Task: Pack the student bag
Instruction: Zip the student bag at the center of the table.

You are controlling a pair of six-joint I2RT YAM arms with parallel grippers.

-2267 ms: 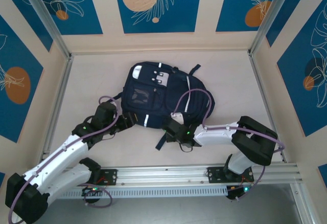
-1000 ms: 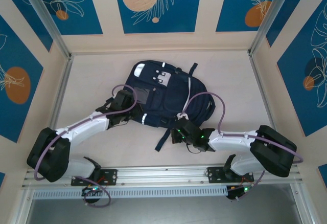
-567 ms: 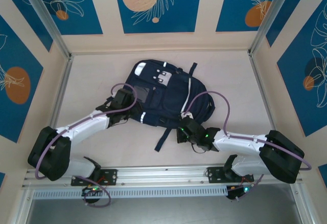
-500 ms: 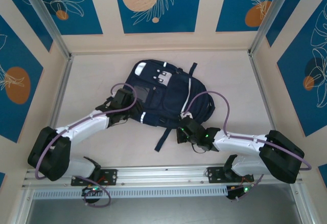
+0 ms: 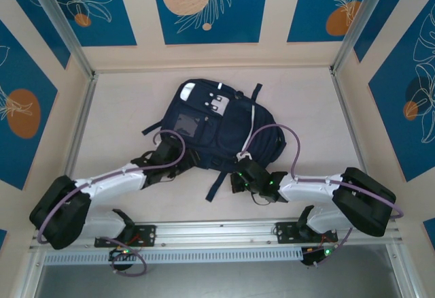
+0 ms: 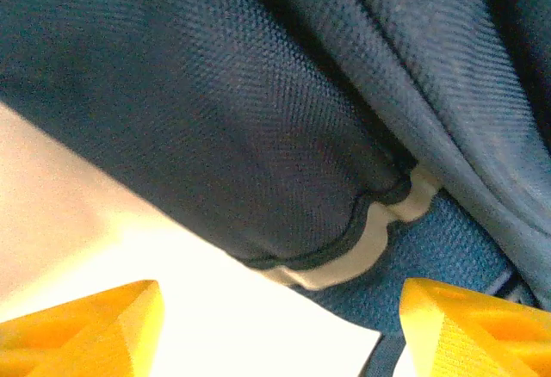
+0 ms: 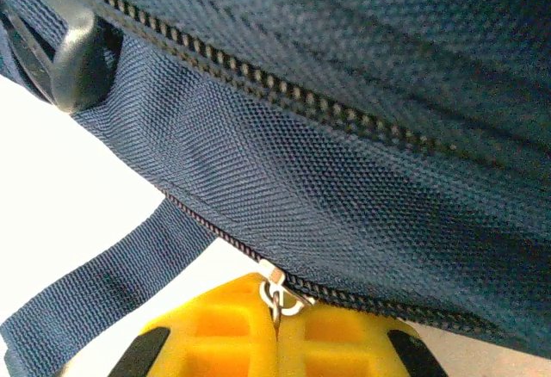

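Mostly packed I reckon, zipping remains: right jaws pinch the student bag (image 5: 228, 118) zipper pull (image 7: 277, 296), left jaws open.

Beige walls (image 5: 143, 12) with blue floral panels (image 5: 231, 22) enclose a pale tabletop (image 5: 312, 107) framed by aluminium rails (image 5: 217, 230).
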